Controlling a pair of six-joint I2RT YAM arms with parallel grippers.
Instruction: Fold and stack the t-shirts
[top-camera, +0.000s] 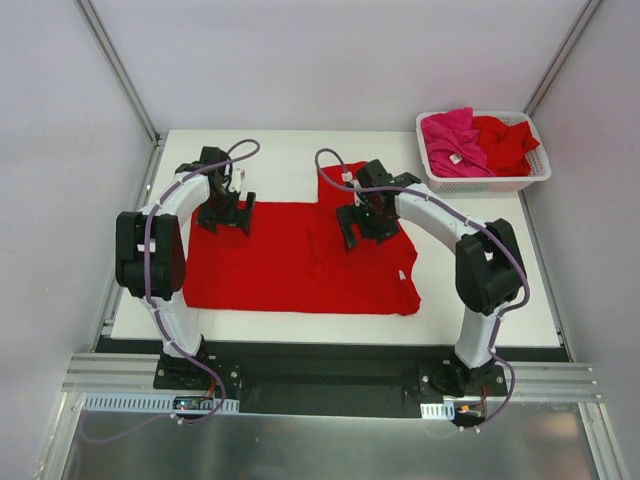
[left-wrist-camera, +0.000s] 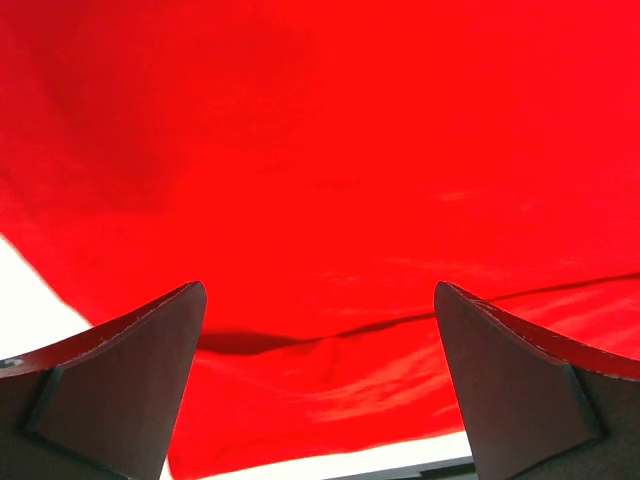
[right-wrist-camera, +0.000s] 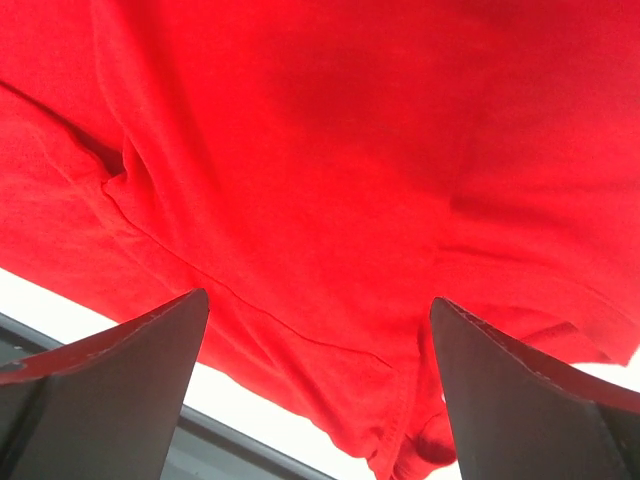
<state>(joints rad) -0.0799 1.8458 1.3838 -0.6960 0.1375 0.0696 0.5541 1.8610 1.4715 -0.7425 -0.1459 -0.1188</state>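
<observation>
1. Red t-shirt (top-camera: 290, 265) lies spread flat on the white table (top-camera: 500, 290). It covers the middle and reaches toward the 6 o'clock edge, and one sleeve (top-camera: 333, 186) pokes out toward 12 o'clock.
2. A small white tag (top-camera: 402, 274) shows on the cloth near its 4 o'clock corner.
3. The left end effector (top-camera: 222, 215) is over the shirt's 10 o'clock corner. It is released, its jaws spread wide with nothing between them. From its wrist, creased red cloth and a strip of white table show between the two dark fingers (left-wrist-camera: 120, 380).
4. The right end effector (top-camera: 360, 230) is over the shirt at about 1 o'clock, just below the sleeve. It is likewise released and empty. Its fingers (right-wrist-camera: 120, 390) frame a stitched hem and a few soft creases.
5. From where I stand, I cannot tell whether either set of tips touches the cloth.
6. A white slotted basket (top-camera: 500, 183) sits at the table's 2 o'clock corner, well apart from the spread shirt.
7. Inside it, a magenta-pink t-shirt (top-camera: 448, 135) is bunched on the 9 o'clock side, with a white neck label (top-camera: 455, 157) showing. A second red t-shirt (top-camera: 505, 140) is crumpled against it on the 3 o'clock side.
</observation>
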